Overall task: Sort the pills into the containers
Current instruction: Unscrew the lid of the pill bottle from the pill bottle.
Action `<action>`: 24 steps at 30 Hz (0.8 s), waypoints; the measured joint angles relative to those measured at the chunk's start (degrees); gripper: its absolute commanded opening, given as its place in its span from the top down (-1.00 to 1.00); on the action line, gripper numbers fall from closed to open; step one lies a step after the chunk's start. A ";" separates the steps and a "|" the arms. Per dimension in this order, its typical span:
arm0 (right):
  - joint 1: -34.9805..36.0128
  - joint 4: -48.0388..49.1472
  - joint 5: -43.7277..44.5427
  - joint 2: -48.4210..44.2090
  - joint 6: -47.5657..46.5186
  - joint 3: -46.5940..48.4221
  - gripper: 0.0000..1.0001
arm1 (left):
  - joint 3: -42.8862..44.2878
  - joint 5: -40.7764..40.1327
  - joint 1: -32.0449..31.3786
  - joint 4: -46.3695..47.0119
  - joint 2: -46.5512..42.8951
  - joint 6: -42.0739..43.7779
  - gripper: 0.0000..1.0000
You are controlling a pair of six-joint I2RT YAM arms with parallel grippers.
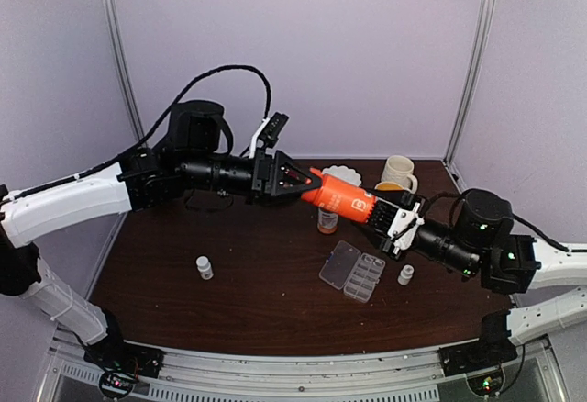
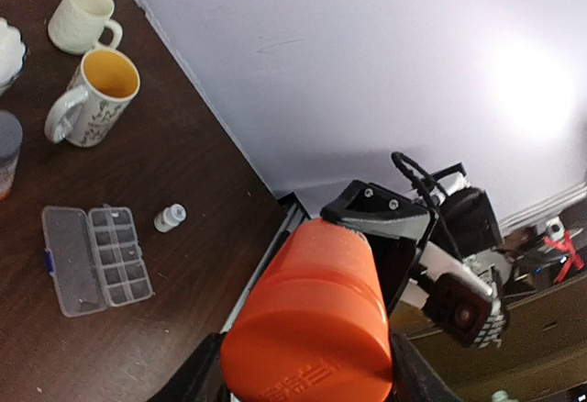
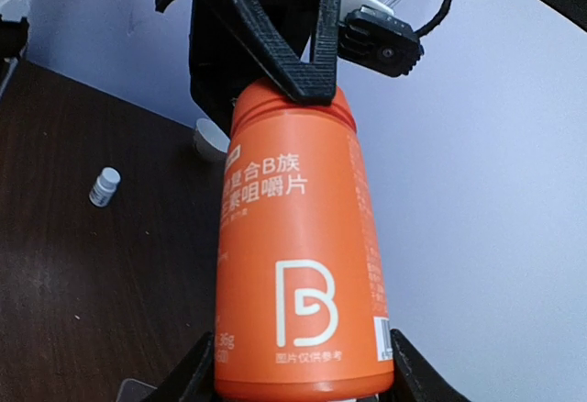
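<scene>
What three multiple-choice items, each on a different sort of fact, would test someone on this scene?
1. Where is the orange bottle?
A) on the floor
B) in the air, gripped by the left gripper and the right gripper
C) inside a mug

2. How many small white vials are on the table?
A) one
B) two
C) four

3. The lid of the organiser box is
A) open
B) shut
C) under a mug

Answers:
1 B, a gripper clamps each end.
2 B, one vial on each side of the box.
3 A, the lid lies flat beside the compartments.
</scene>
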 measured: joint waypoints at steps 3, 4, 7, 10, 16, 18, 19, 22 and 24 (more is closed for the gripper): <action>1.57 1.53 6.88 1.88 -4.61 -0.85 0.94 | -3.69 3.34 2.01 7.26 1.92 -10.49 0.98; 2.05 2.27 9.05 2.47 -6.21 -1.33 0.94 | -5.49 4.11 2.49 10.80 2.58 -14.25 0.97; 3.21 4.07 14.47 3.82 -10.36 -2.95 0.95 | -10.45 5.18 3.52 21.79 5.14 -24.92 1.00; 3.67 5.22 18.67 4.70 -14.14 -4.26 0.94 | -13.75 5.42 4.15 32.98 9.05 -34.86 1.00; 4.04 5.90 21.35 4.74 -16.87 -4.98 0.94 | -16.13 5.42 4.44 47.28 14.32 -46.45 0.62; 4.33 6.21 21.31 4.59 -16.85 -4.96 0.94 | -16.28 5.44 4.44 48.06 14.34 -47.23 0.22; 4.44 6.25 21.29 4.46 -16.79 -4.94 0.94 | -16.28 5.49 4.44 48.22 14.32 -47.34 0.01; 4.50 5.64 20.70 3.89 -15.72 -4.94 0.93 | -16.28 5.95 4.48 48.13 14.21 -46.90 -0.20; 4.50 4.46 19.45 3.28 -13.68 -4.81 0.92 | -16.24 6.75 4.48 46.88 13.64 -44.94 -0.37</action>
